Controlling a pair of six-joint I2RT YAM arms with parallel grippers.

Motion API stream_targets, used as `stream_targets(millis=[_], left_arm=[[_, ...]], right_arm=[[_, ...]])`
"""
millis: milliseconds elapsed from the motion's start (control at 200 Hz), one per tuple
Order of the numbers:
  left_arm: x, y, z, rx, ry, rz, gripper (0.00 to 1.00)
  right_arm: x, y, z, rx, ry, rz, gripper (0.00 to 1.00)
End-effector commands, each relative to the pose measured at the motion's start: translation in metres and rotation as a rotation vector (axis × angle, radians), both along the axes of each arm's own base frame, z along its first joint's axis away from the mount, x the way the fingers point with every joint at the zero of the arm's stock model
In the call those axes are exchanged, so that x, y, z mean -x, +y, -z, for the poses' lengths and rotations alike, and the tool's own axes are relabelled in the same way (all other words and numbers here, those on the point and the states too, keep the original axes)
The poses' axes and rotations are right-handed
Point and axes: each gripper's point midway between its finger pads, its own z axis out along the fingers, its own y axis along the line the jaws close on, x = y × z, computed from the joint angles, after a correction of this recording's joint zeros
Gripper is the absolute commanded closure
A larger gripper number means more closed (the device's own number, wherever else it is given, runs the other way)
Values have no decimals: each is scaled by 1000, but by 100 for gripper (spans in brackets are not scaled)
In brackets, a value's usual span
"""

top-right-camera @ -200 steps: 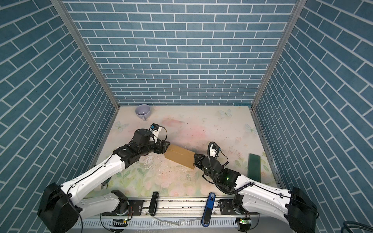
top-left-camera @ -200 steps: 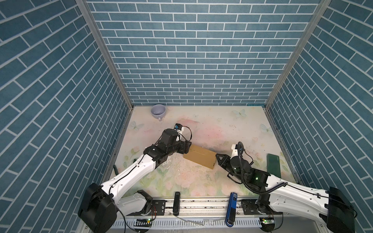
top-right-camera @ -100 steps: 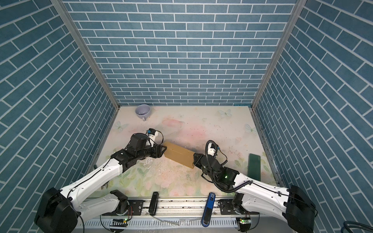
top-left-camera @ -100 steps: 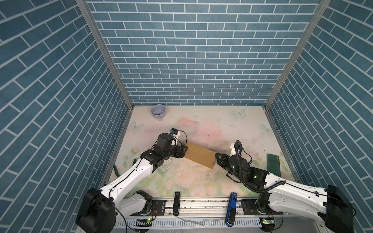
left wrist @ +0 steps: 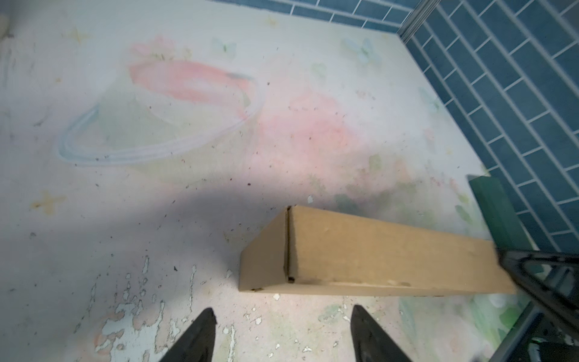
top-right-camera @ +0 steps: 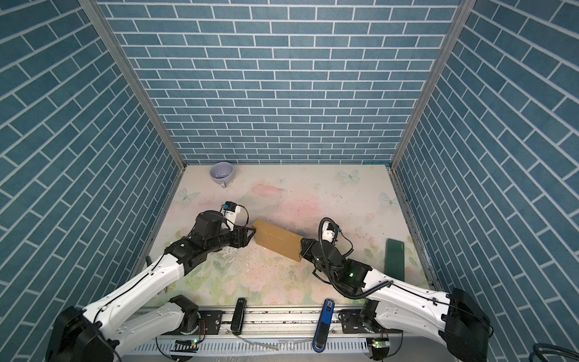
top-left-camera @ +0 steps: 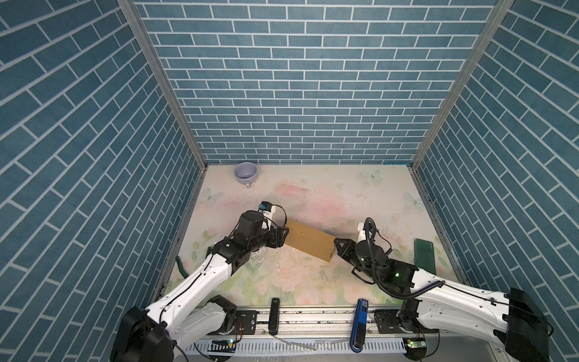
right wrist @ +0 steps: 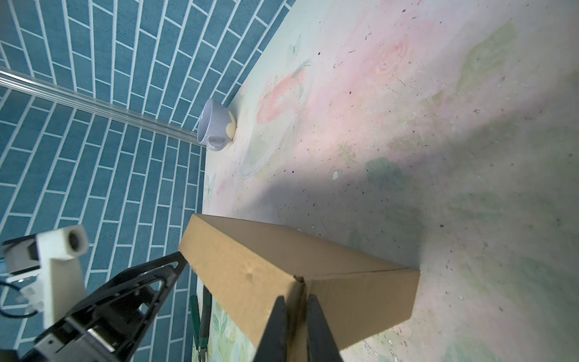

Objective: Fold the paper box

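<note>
At left, shows the left gripper [top-left-camera: 284, 234] spread wide and empty, both fingertips just short of the left end of the paper box [top-left-camera: 308, 243]. Finds that box folded shut, hanging slantwise above the table [top-left-camera: 313, 194] between both grippers. At right, shows the right gripper [top-left-camera: 336, 247] closed to a slit, pinching the box's right end edge.

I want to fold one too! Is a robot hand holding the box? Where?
The right gripper pinches the paper box by a thin edge at the end facing it. The left gripper is open, holding nothing.
</note>
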Motion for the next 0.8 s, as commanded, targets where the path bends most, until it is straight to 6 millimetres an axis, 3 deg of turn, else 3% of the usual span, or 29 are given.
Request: stream_targets(millis=[0,90,140,415,520,795], left_arm=[[-1,-2,-25,47,-38,15,30],[-9,-1,-16,27,-18,13,30],[-18,-4,-22,30,-29,14,30],[-39,-12,23,-2,45,-4,33],[-31,-7,45,-20,92,-16,35],[-7,6,57,-14,131,-38,38]], right_arm=[[11,-23,41,192,78,-8,87],[11,-23,41,195,77,-11,87],[11,-23,41,197,77,-12,87],[11,-24,42,203,77,-12,87],[12,-26,42,208,79,-11,87],[11,-24,43,266,79,-49,87]])
